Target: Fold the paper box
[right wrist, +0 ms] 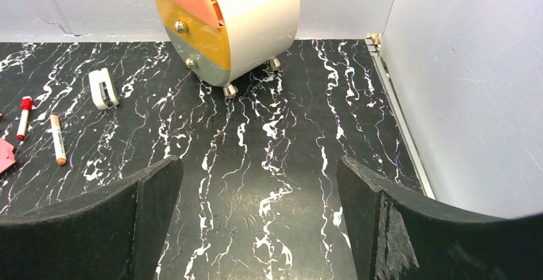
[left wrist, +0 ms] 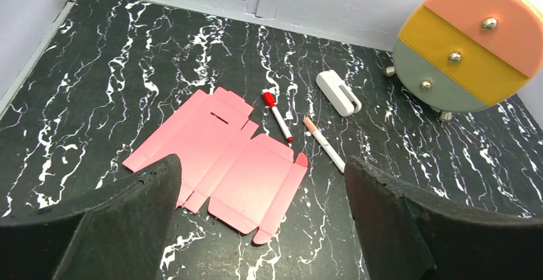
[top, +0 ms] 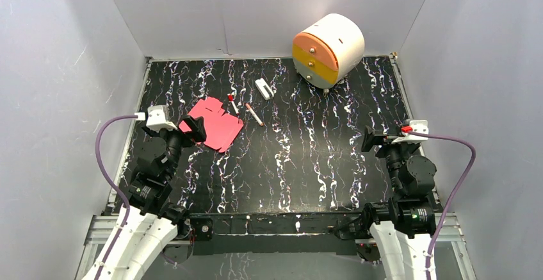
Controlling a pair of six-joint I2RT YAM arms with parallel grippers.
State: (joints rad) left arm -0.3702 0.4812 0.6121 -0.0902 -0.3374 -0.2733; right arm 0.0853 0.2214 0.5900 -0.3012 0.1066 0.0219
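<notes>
The paper box [top: 218, 123] is a flat pink cut-out sheet with flaps, lying unfolded on the black marbled table at the left middle. In the left wrist view the paper box [left wrist: 224, 155] lies just ahead of and between my fingers. My left gripper [top: 194, 129] hangs open over the sheet's near left edge, and my left gripper [left wrist: 261, 166] has nothing between its pads. My right gripper [top: 371, 139] stands open at the right side, far from the sheet. Below my right gripper [right wrist: 259, 164] is only bare table. A pink corner of the paper box [right wrist: 5, 155] shows at the left edge.
A red-capped marker [top: 233, 104] and an orange-tipped pen [top: 254, 114] lie just right of the sheet. A small white block [top: 264, 88] sits behind them. A round white drawer unit [top: 328, 49] with orange and yellow fronts stands at the back right. Grey walls enclose the table.
</notes>
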